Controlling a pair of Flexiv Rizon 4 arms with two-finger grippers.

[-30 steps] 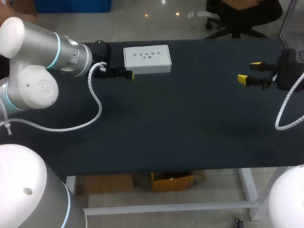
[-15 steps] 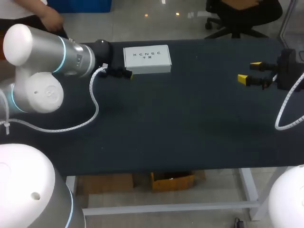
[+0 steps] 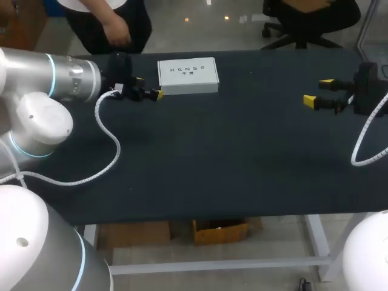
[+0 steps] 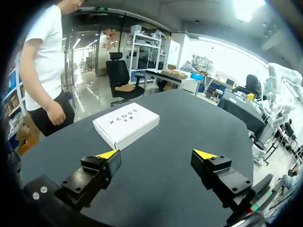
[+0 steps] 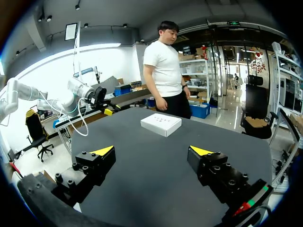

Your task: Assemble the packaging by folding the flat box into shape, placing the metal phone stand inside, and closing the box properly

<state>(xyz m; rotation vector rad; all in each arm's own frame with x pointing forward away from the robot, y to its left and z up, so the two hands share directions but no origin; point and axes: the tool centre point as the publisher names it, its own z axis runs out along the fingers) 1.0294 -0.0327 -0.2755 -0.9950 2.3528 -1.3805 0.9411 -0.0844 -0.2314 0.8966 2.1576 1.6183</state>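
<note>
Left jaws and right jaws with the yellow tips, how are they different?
The left arm's jaws sit close to the white cardboard box; the right arm's jaws sit far from it. The left jaws point to the robot's right, the right jaws to its left. Both are open and empty, with yellow tips.

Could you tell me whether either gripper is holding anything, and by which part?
Nothing is held: the left gripper and right gripper are open and empty, and the white box lies untouched on the table.
</note>
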